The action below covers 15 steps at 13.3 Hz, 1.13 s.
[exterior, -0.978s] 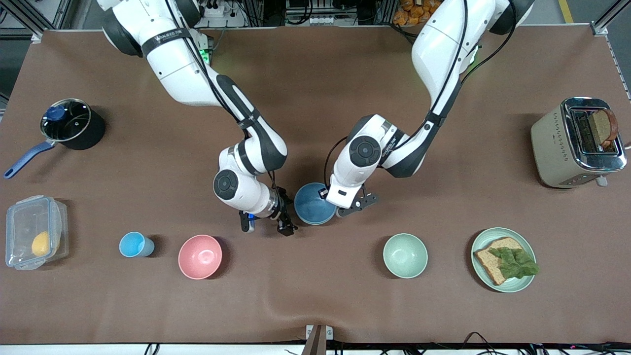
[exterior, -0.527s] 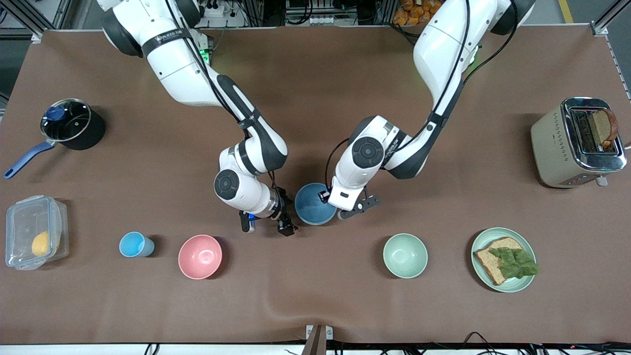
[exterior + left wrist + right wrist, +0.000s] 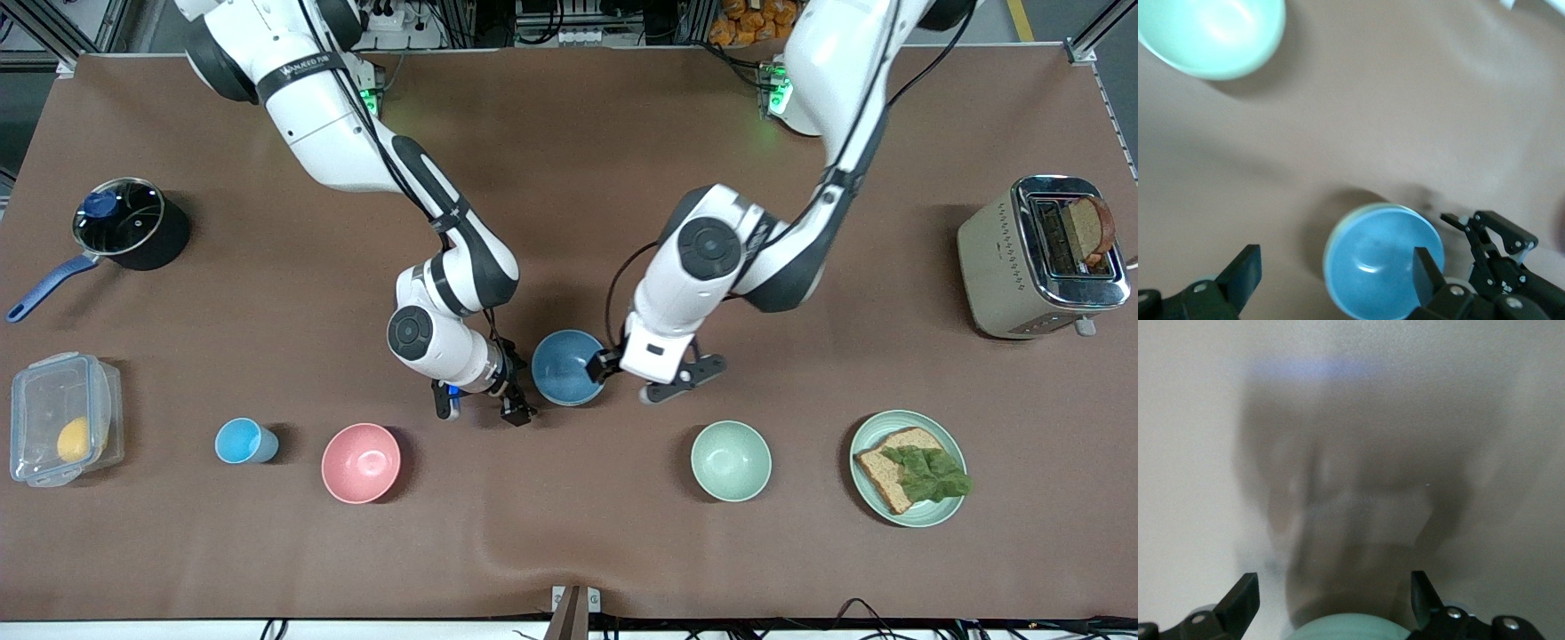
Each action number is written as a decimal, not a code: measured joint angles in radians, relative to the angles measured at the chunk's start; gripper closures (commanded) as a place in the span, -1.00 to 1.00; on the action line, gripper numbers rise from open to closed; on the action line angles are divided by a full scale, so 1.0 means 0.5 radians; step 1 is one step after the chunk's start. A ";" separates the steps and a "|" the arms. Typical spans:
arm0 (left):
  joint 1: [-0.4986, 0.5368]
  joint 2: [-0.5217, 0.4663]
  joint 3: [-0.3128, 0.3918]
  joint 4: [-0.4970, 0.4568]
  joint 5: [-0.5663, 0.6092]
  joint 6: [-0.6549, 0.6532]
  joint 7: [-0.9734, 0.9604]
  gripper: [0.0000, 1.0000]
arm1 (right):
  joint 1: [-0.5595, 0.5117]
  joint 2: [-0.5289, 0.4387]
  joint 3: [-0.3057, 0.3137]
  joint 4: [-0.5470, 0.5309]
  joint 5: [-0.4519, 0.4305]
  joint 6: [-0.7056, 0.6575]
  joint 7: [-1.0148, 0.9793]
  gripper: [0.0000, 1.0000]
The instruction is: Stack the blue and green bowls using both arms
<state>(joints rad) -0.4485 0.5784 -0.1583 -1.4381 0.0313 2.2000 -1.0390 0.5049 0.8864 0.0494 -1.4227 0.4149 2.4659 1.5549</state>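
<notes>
The blue bowl (image 3: 566,367) is sitting nested inside the green bowl (image 3: 1330,235) mid-worktop, only a pale rim of the green one showing. The left gripper (image 3: 642,380) is hovering just beside the stack, toward the left arm's end, jaws spread open and empty. The right gripper (image 3: 484,411) is hanging beside the stack's right-arm side, jaws open

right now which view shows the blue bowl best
The front view: almost the whole blue bowl sits unobstructed between both end effectors. The left wrist view shows it partly cut off by a finger. The right wrist view does not show it.
</notes>
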 measured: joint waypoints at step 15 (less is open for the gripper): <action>0.836 -0.959 -0.040 -0.025 0.093 -1.221 1.351 -1.00 | -0.282 -0.229 -0.044 0.137 -0.220 -0.669 -0.434 -1.00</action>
<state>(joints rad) -0.0304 0.0988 -0.1785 -1.4508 0.0776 1.5896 -0.3637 0.3637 0.7720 0.0274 -1.3541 0.3050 2.1313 1.3377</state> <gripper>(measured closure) 0.000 0.000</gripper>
